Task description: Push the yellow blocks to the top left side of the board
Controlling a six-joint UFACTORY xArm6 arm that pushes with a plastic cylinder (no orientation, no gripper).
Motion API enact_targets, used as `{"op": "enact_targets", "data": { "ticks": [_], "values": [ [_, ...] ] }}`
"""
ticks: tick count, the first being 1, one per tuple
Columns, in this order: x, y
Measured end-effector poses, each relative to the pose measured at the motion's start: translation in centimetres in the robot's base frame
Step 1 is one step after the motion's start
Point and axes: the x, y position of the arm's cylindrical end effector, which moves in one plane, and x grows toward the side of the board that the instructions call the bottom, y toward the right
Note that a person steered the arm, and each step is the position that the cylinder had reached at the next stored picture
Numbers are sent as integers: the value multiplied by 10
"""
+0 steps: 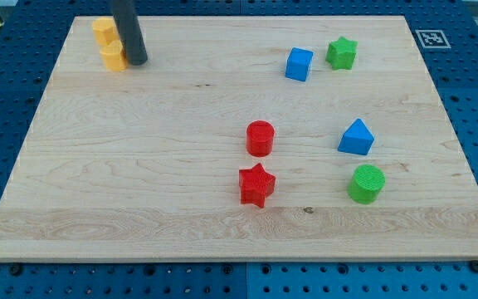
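Two yellow blocks sit close together near the top left corner of the wooden board (139,191). The upper yellow block (103,29) is nearest the corner. The lower yellow block (112,57) lies just below it, touching or nearly touching it. My rod comes down from the view's top, and my tip (136,61) rests on the board right against the right side of the lower yellow block.
A blue cube (299,64) and a green star (341,52) sit at the top right. A red cylinder (260,138) and a red star (256,184) are near the middle. A blue triangular block (356,138) and a green cylinder (366,183) are at the right.
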Motion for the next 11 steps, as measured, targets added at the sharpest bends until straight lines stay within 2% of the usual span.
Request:
{"op": "enact_targets", "data": {
  "ticks": [1,2,3,4,5,6,11],
  "values": [
    [16,22],
    [31,-13],
    [15,-44],
    [-15,-44],
    [-12,-30],
    [-1,26],
    [1,58]
  ]
}}
